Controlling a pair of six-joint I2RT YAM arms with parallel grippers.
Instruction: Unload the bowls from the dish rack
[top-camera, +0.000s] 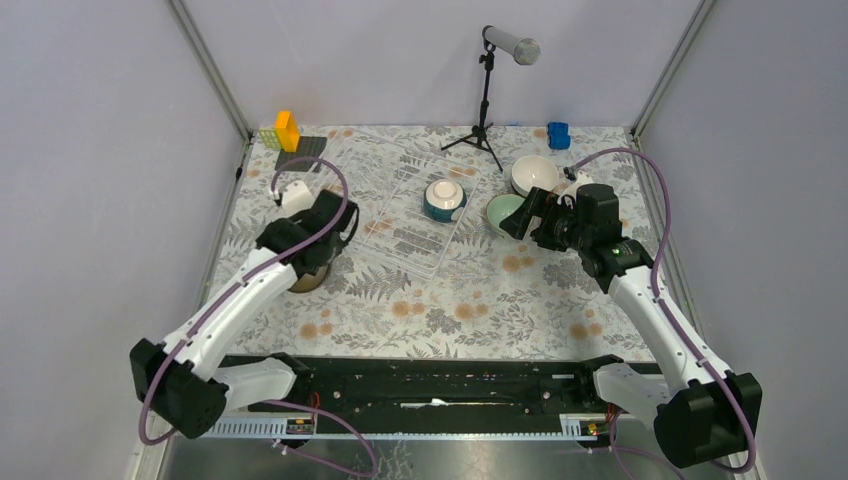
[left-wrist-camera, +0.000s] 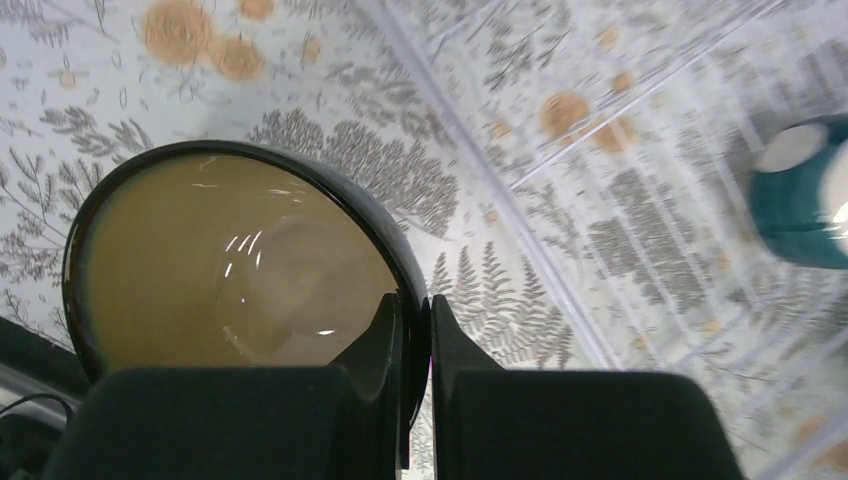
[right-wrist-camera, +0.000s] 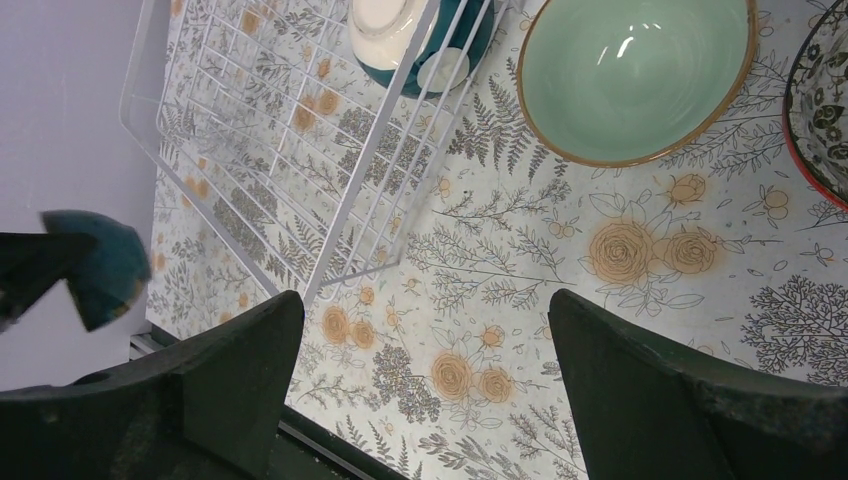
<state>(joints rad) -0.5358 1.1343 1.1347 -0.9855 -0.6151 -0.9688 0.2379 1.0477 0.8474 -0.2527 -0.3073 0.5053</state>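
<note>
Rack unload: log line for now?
left pincer: shut on dark bowl, off rack | right pincer: open, empty | teal bowl: in rack

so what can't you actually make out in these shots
Dark-rimmed bowl: top external, nearly all hidden under the left arm's wrist; left wrist, near side covered by the left gripper clamped on its rim.
Teal bowl: left wrist, blurred and cut by the right edge; right wrist, cut by the top edge.
Red-rimmed patterned bowl: right wrist, cut by the right edge.
Pale green bowl: top external, partly behind the right gripper.
</note>
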